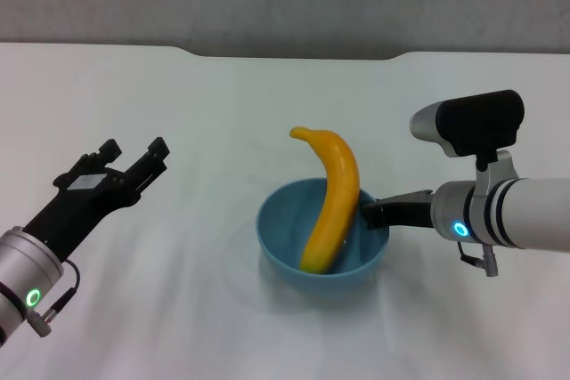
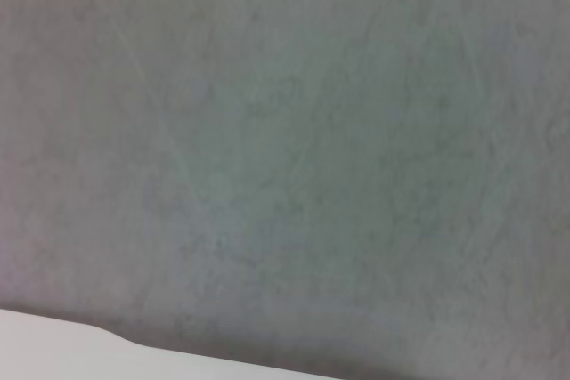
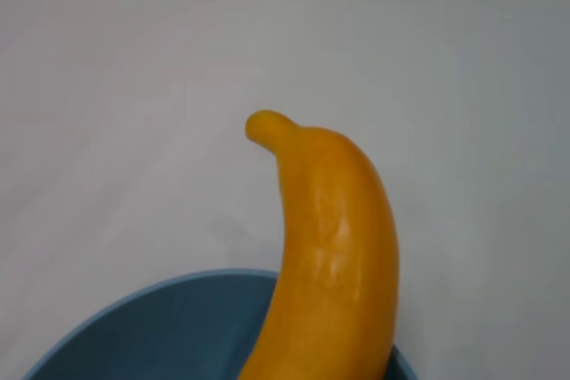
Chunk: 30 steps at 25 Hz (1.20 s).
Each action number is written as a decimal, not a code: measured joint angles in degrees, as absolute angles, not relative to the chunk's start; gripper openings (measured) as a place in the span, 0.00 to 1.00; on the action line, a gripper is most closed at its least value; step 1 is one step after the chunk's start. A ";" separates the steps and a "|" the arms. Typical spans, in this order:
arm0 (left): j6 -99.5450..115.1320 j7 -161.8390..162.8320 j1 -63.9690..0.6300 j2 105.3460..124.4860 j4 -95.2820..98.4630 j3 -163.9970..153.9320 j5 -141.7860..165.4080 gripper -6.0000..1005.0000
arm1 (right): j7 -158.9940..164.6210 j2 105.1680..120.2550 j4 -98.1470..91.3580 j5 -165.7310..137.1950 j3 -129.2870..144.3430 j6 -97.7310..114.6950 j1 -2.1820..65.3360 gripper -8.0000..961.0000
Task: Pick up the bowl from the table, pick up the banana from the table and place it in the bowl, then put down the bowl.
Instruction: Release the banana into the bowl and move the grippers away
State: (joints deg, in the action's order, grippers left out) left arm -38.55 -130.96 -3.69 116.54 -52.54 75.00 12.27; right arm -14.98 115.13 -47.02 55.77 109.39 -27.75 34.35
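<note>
1. R gripper (image 1: 372, 213): clamped on the right rim of the round, deep, glossy light-blue bowl (image 1: 289, 251).
2. Bowl is seen mid-desk, at or just above the large plain white desk (image 1: 205, 95); contact can't be told.
3. Curved ripe yellow banana (image 1: 331, 206) is stood in the bowl, leaning on its R rim beside the gripper, upper end poking well above.
4. L gripper (image 1: 134, 159): held open, empty, well left of the bowl, above the desk.
</note>
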 joint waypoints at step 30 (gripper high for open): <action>-38.49 -130.96 -3.43 116.63 -52.38 75.06 12.12 0.82 | -21.31 115.49 -47.64 56.24 112.29 -19.41 31.11 0.13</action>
